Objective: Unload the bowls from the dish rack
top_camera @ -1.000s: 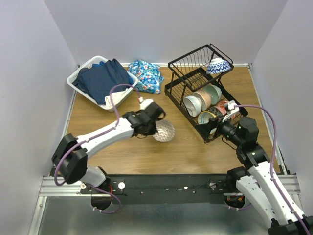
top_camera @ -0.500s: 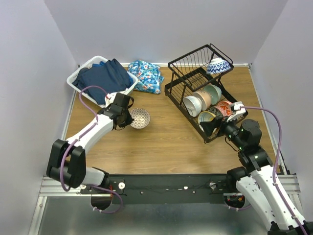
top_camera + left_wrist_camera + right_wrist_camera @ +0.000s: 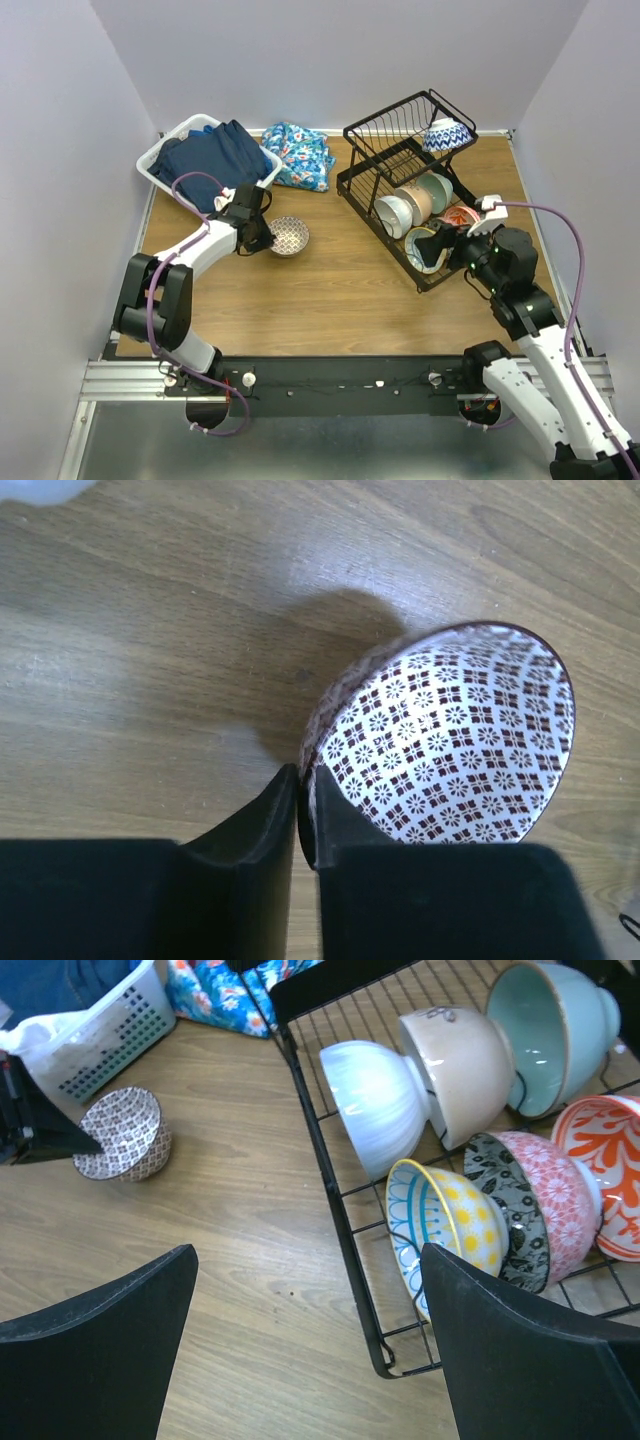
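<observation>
My left gripper [image 3: 268,238] is shut on the rim of a brown-and-white patterned bowl [image 3: 291,236]. The bowl sits on the wooden table left of the black wire dish rack [image 3: 352,190]. In the left wrist view my fingers [image 3: 290,810] pinch its near rim [image 3: 450,740]. My right gripper [image 3: 447,250] is open and empty at the rack's near corner, beside the yellow teal-rimmed bowl [image 3: 445,1222]. The rack's base also holds white [image 3: 375,1100], tan [image 3: 468,1060], mint [image 3: 545,1035], pink-and-black floral [image 3: 540,1205] and red-orange [image 3: 612,1175] bowls. A blue-white bowl [image 3: 446,134] lies in the upper tier.
A white laundry basket [image 3: 157,160] with dark blue clothes stands at the back left, close behind my left gripper. A blue floral cloth [image 3: 300,152] lies next to it. Walls close in the table on the left, back and right.
My left arm has carried the patterned bowl from mid-table to the left, near the basket, and lowered it. My right gripper has drawn slightly away from the rack's near corner.
</observation>
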`<state>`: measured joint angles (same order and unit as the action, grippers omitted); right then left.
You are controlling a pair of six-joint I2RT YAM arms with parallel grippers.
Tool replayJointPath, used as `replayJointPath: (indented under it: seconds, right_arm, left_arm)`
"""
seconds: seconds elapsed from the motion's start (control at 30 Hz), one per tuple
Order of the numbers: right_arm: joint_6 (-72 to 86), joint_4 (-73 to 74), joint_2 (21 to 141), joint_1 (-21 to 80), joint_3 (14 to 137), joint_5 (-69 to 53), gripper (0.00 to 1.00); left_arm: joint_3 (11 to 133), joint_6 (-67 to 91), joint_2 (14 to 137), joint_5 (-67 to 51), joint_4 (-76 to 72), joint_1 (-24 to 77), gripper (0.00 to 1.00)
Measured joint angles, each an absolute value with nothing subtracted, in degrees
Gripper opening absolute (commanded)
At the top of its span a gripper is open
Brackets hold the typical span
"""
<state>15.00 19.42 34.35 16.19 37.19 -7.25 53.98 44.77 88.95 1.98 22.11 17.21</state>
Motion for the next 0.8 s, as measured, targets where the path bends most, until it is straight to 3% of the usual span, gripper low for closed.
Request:
replayJointPath:
  seconds: [0.1,0.43,0.6,0.8]
  right_arm:
    - [15.4,21.1,36.4,16.2,40.6,-5.6,1.00]
    - [19.9,19.6,40.4,16.2,47.9,-5.2,1.00]
    - [24.4,18.6,51.5,16.2,59.7,-5.4,1.00]
    - [28.1,22.7,66.5,16.2,78.4,-2.0,1.00]
  left_arm:
    - [54.0,44.1,88.7,1.6,21.9,17.2,0.48]
    - [51.6,39.1,77.5,2.4,23.6,17.2,0.89]
    - [50.0,33.0,66.4,5.0,26.3,17.2,0.99]
    - [46.8,25.5,52.4,7.3,28.6,17.2,0.99]
